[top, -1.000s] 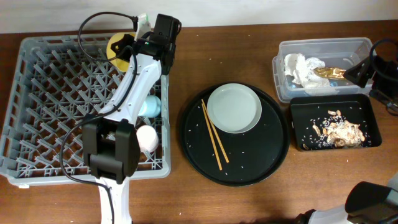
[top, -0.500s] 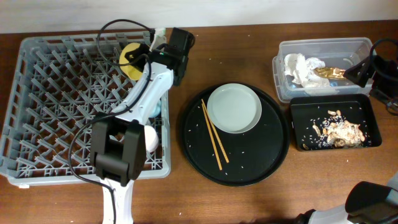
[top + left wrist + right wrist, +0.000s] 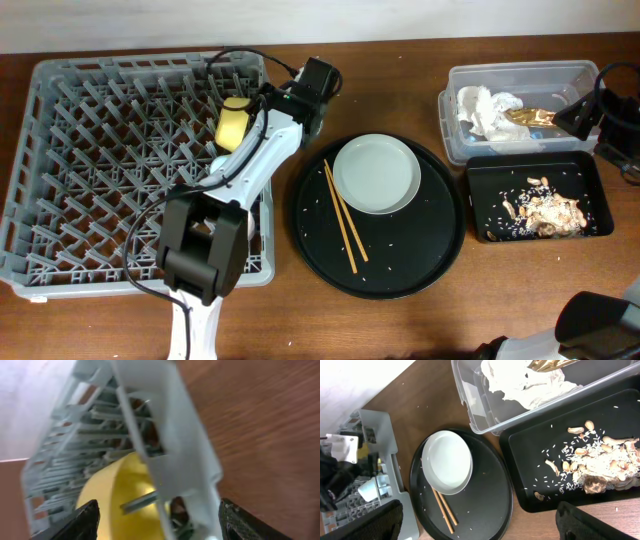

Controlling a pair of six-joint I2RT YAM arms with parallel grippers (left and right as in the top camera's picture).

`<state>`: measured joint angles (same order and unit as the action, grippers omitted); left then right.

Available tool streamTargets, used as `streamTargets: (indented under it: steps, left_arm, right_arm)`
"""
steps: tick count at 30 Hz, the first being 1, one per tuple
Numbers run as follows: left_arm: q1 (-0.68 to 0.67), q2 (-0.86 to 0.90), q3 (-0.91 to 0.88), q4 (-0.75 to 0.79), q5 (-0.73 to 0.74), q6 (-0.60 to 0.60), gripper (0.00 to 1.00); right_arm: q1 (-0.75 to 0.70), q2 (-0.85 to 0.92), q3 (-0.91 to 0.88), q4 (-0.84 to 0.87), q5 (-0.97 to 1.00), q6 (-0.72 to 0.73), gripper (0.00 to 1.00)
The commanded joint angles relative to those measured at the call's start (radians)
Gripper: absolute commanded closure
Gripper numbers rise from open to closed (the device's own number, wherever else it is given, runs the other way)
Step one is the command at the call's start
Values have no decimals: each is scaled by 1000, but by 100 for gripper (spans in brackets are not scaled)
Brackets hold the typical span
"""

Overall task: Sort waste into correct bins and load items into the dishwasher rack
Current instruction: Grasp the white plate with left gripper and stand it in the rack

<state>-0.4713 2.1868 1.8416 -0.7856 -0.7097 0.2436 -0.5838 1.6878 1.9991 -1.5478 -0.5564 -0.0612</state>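
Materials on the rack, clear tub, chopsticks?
Rack: likely moulded plastic, matte grey, pegs and grid look one-piece.
Tub: likely plastic, see-through and glossy, tissue visible through its wall.
Chopsticks: probably wood or bamboo, plain light brown, no shine; cannot tell which.

— Where are the dishes?
— The grey rack fills the surface's left end, with the yellow bowl tipped on edge near its back right corner. The pale plate and brown chopsticks lie mid-surface.
— The waste?
— Tissue and wrapper are in the clear tub at the back right. The scraps are in the black tray in front of it.
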Motion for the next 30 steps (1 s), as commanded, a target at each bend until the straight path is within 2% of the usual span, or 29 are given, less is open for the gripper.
streamTargets:
  steps: [1,3,4,6,7,8,9,11,13,16,17,21,26,30]
  left_arm:
    - [-5,-129,-5,-1,300,-111,1]
    - [-5,-234,-1,2,460,-123,1]
    - [-6,-317,-1,6,621,-123,1]
    - [-7,-370,-1,3,927,-124,1]
    - [-10,-362,-7,-6,1004,-160,2]
    - [-21,-336,-27,-28,1003,-211,11]
    - [-29,-307,-53,-41,1003,-211,22]
    - [-41,-220,-94,-45,998,-231,37]
    - [-41,-150,-94,-40,998,-253,39]
    - [-41,-35,-94,-41,975,-278,49]
    - [-41,-11,-94,-42,923,-331,50]
    - [-41,26,-94,-23,918,-334,51]
    - [-41,31,-94,16,884,-338,57]
    - [-49,98,-94,27,869,-338,57]
  right_arm:
    - [2,6,6,-1,11,-12,2]
    - [2,6,6,-1,11,-12,1]
    - [2,6,6,-1,11,-12,2]
    - [3,6,6,-1,11,-12,1]
    - [8,6,6,-1,12,-13,2]
    - [15,6,6,-1,12,-13,2]
    - [21,6,6,-1,13,-13,2]
    - [24,6,6,-1,12,-13,2]
    - [24,6,6,-2,12,-13,1]
    - [24,6,6,-2,13,-13,1]
    - [24,6,6,-2,13,-13,1]
    - [24,6,6,-3,13,-13,1]
    - [24,6,2,-8,16,-13,1]
    - [24,6,2,-8,16,-13,1]
